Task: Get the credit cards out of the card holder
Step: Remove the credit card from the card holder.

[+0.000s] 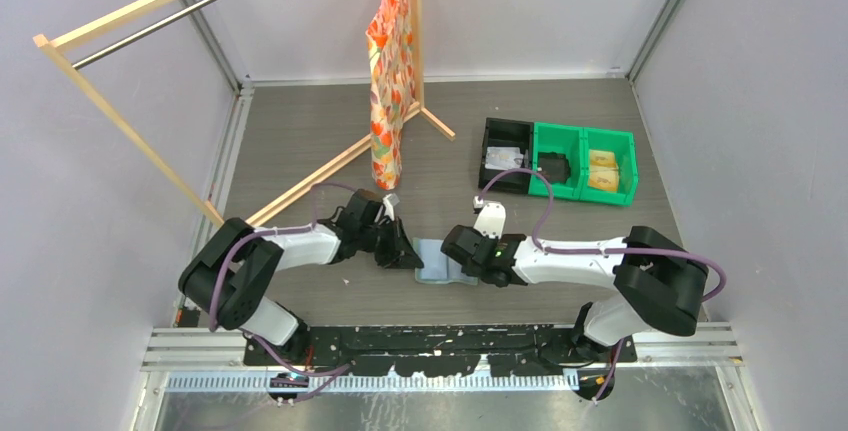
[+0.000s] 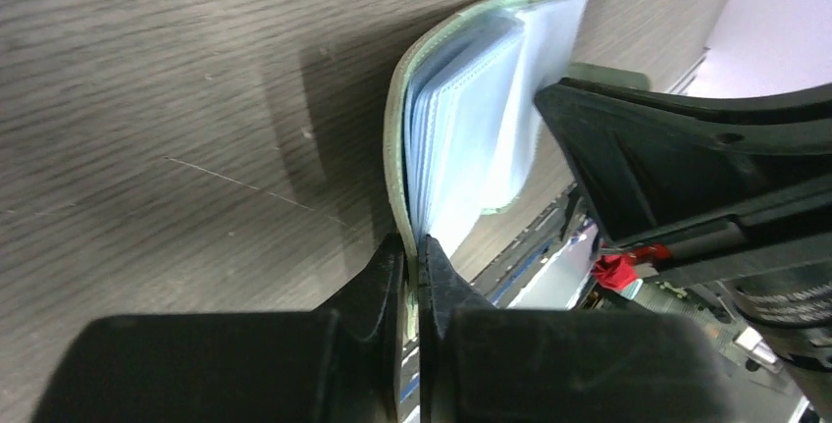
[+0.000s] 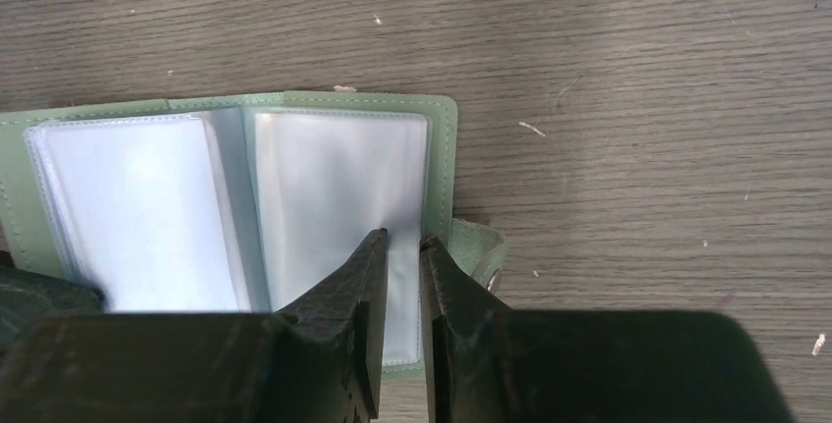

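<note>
Card holder open, both hands on it, no card out yet.

Card holder (image 3: pixel 235 207) is lying spread open on the surface (image 3: pixel 638 99), pale pockets facing up. Left hand (image 2: pixel 413 276) is pinching the holder's green cover at its left edge, fingers pressed together on the fabric and curling that side up. Right hand (image 3: pixel 402 246) is sitting over the holder's right-hand pocket, just inside the snap tab (image 3: pixel 481 256). Its fingers are showing only a narrow gap, and I can't tell if they are nipping a sleeve or card. No card is showing beside the holder, so I'm reading this as opening done and extraction just starting, with all the pulling left to do.
</note>
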Robot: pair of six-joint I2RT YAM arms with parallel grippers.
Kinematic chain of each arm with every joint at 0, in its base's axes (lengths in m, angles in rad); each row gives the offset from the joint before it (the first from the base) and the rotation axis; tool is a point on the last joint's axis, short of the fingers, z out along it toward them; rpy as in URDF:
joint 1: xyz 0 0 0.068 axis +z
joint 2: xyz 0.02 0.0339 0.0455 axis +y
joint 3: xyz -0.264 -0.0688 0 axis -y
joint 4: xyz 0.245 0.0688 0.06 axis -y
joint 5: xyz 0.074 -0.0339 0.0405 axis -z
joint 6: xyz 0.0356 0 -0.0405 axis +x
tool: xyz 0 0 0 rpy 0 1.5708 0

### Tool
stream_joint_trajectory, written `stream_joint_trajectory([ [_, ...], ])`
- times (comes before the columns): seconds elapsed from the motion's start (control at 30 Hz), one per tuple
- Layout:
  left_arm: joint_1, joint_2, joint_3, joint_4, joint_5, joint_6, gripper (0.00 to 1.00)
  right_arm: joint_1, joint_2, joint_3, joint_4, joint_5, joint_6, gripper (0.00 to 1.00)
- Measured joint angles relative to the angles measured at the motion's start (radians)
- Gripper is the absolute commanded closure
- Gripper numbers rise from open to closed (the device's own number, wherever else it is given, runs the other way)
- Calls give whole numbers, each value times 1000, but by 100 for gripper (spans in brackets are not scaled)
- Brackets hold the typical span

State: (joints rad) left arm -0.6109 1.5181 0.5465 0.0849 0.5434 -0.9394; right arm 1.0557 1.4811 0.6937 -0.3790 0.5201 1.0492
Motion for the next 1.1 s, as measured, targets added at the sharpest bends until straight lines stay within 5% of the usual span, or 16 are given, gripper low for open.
stream_joint_trajectory([
  [0.37, -10, -67, 0, 45, 18, -28, 99, -6, -91, -19, -21, -31, 1, 51],
  [0.63, -11, -72, 1, 51, 15, -27, 99, 15, -197, 12, -32, -72, -4, 48],
  [1.1, -11, -88, 8, 14, -1, 1, 99, 23, -8, 148, 67, -121, -17, 42],
])
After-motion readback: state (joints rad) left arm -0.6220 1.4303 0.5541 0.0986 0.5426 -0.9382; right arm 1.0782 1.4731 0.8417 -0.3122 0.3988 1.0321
